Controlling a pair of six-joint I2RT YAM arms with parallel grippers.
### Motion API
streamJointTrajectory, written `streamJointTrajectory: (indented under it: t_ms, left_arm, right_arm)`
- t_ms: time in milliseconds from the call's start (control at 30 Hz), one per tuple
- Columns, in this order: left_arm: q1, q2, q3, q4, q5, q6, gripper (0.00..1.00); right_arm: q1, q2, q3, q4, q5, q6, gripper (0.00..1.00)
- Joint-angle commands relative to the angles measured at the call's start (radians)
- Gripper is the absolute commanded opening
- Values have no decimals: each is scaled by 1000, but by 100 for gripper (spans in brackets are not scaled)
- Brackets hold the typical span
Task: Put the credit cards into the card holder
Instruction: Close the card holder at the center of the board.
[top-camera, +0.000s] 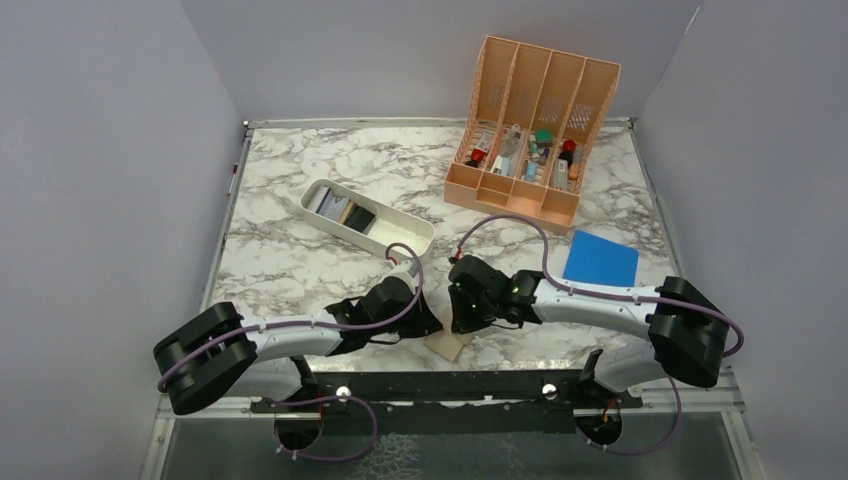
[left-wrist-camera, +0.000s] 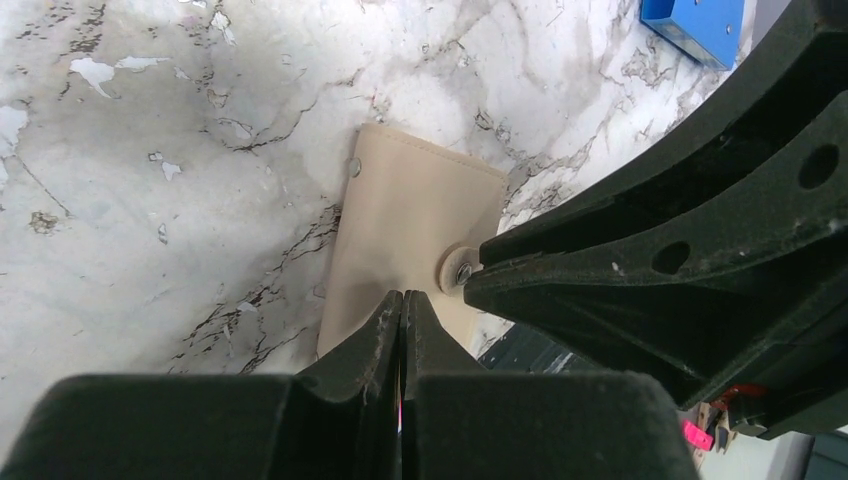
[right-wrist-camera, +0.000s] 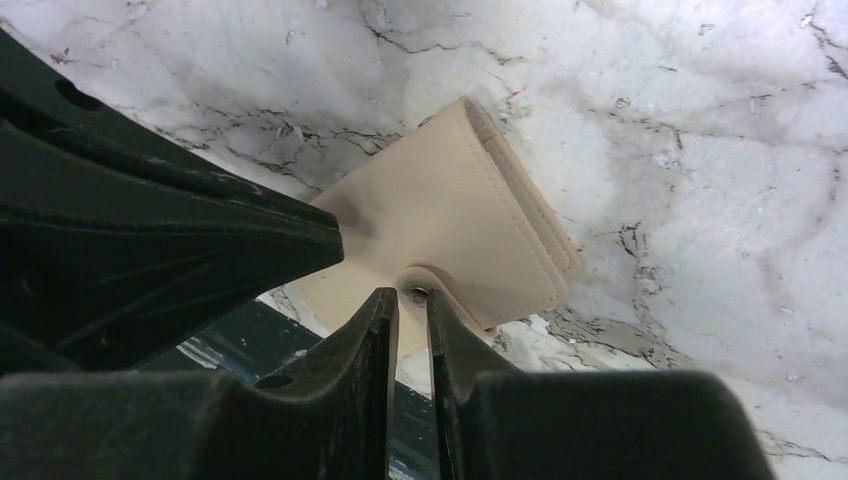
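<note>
The card holder (top-camera: 447, 345) is a tan folded wallet lying at the table's near edge between both grippers. In the left wrist view the card holder (left-wrist-camera: 415, 215) lies closed, with a snap button near its far corner. My left gripper (left-wrist-camera: 403, 297) is shut, its tips resting on the holder's near part. My right gripper (right-wrist-camera: 411, 293) is nearly closed, with the holder's (right-wrist-camera: 450, 210) round snap tab between its tips. The credit cards (top-camera: 345, 210), grey and black, lie in the white tray (top-camera: 410, 232).
A peach slotted organizer (top-camera: 530, 130) with small items stands at the back right. A flat bright-blue rectangle (top-camera: 600, 260) lies just beyond my right arm. The table's front edge and a dark rail run just below the holder.
</note>
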Motion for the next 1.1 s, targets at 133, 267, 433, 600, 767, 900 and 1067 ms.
streamJointTrajectory:
  t_ms: [133, 267, 433, 600, 767, 900, 1067]
  left_arm:
    - [-5, 14, -10, 37, -6, -2, 5]
    - [-5, 17, -10, 37, -7, -2, 5]
    - [-7, 26, -13, 37, -13, -2, 5]
    - [-7, 46, -6, 38, -13, -1, 5]
    - [-8, 57, -4, 38, -14, 1, 5]
    - [-8, 57, -9, 37, -18, 1, 5]
    - [-8, 59, -8, 38, -19, 4, 5]
  right_arm:
    - [0, 27, -16, 50, -70, -17, 21]
    - [0, 30, -16, 47, -54, -14, 21]
    - [0, -3, 2, 8, 46, -8, 29]
    - [0, 23, 4, 18, 63, -14, 33]
    - [0, 45, -13, 64, 8, -14, 30]
    - [0, 32, -22, 81, -33, -20, 25]
    - [0, 26, -30, 64, -43, -13, 23]
